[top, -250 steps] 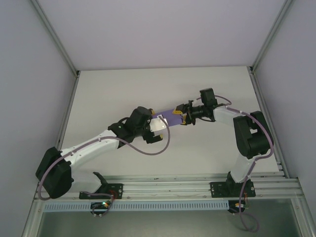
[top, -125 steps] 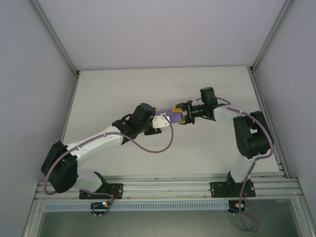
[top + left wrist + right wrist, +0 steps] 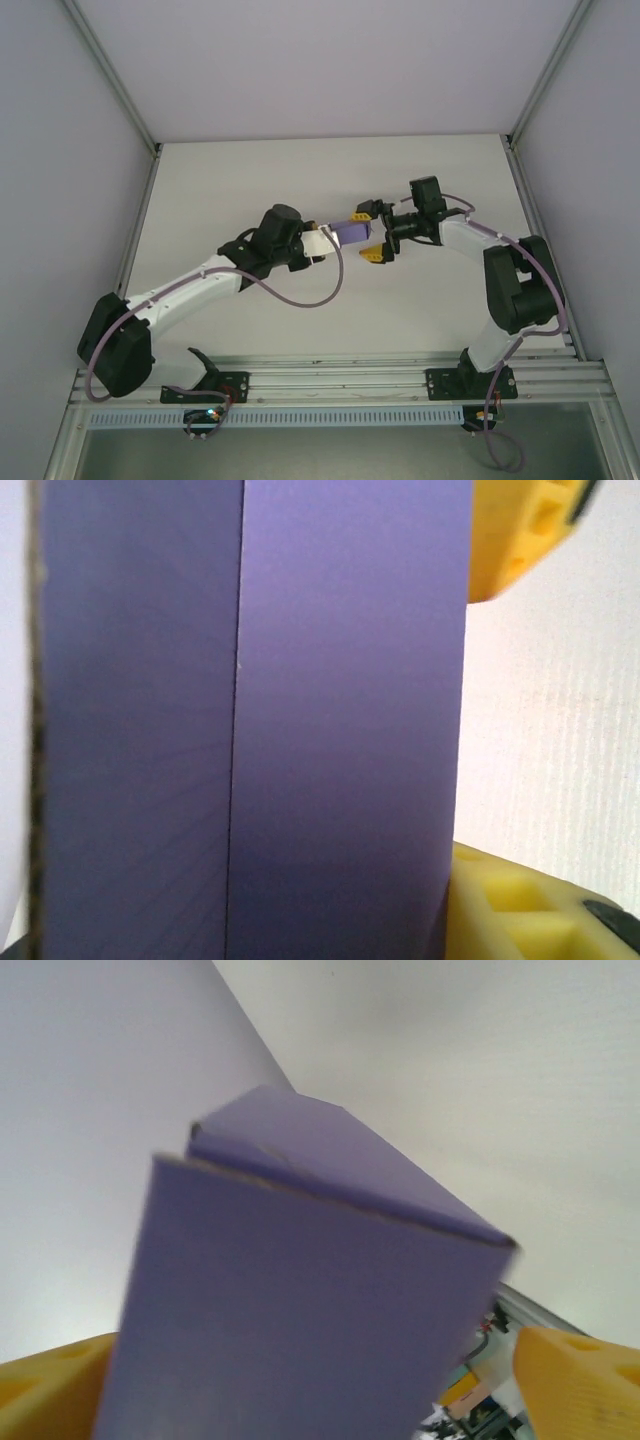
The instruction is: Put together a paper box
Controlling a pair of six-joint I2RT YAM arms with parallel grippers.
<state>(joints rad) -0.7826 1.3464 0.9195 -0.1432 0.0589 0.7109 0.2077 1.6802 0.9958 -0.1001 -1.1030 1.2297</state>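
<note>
From the near edge, the left arm reaches in toward mid-table, and its left claw [image 3: 314, 244] is clenched on the left end of the box [image 3: 347, 233]. The box sits lengthwise between the two claws, apparently lifted off the table [image 3: 250, 180]. From the left wrist its purple card [image 3: 340, 720] is seen very close, with one straight crease running down it.

Just beyond, the right claw [image 3: 369, 234] is released. Its yellow fingers spread wide, one either side of the box's right end. From the right wrist one finger [image 3: 578, 1380] stands clear of the card [image 3: 300, 1300]. The other sits at the card's lower left edge, and I cannot tell whether it touches. At the far end of the box a panel edge stands slightly off the face next to it, so that end looks unclosed.

The risk lies in the one-ended hold. Thin card gripped at one end can twist or slide out if it is bumped. If the right claw closes off-centre or too hard, it may crush the hollow walls, or fold the loose edge outward rather than tucking it in.
</note>
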